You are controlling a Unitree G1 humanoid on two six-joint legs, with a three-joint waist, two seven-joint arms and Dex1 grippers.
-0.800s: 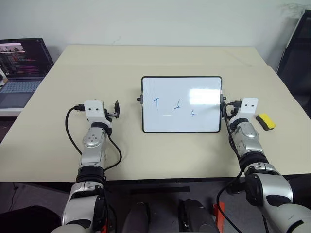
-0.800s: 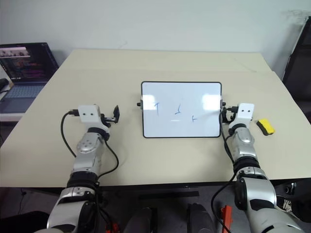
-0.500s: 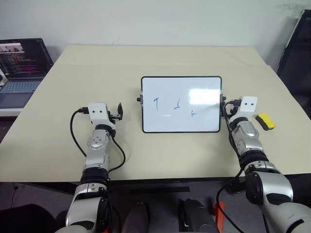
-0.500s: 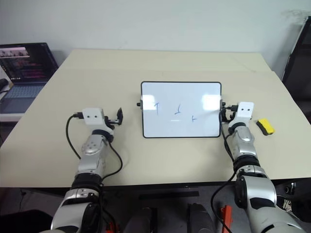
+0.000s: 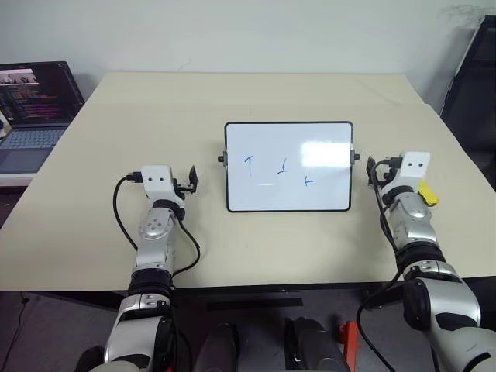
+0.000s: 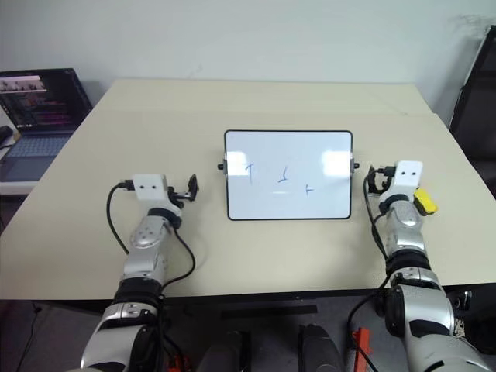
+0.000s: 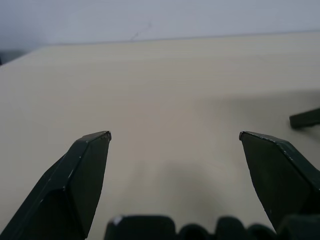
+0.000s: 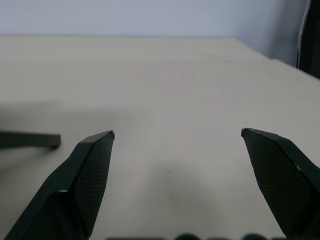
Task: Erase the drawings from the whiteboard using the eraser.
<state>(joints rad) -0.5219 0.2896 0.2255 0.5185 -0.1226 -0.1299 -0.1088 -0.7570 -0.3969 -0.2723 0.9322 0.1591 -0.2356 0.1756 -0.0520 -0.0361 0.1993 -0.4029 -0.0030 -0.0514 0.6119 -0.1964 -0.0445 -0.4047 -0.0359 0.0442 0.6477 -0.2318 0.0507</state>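
Left eye view has the whiteboard (image 5: 288, 166) propped mid-counter (image 5: 256, 248), drawings (image 5: 279, 170) untouched, both the left pincer (image 7: 175, 137) and right pincer (image 8: 177, 134) wide open and empty, so we're pre-grasp: the right one must reach the eraser (image 5: 428, 194) just beside its wrist.

**An office or lab room set up for robot trials**

A plain beige desk (image 5: 116, 116) stands against a bare white wall (image 5: 248, 31). Off to the left an open laptop (image 5: 35, 108) shows lines of code on a dark screen. A small whiteboard (image 5: 288, 166) sits propped mid-desk, and a dark panel (image 5: 474, 85) edges in at the right.
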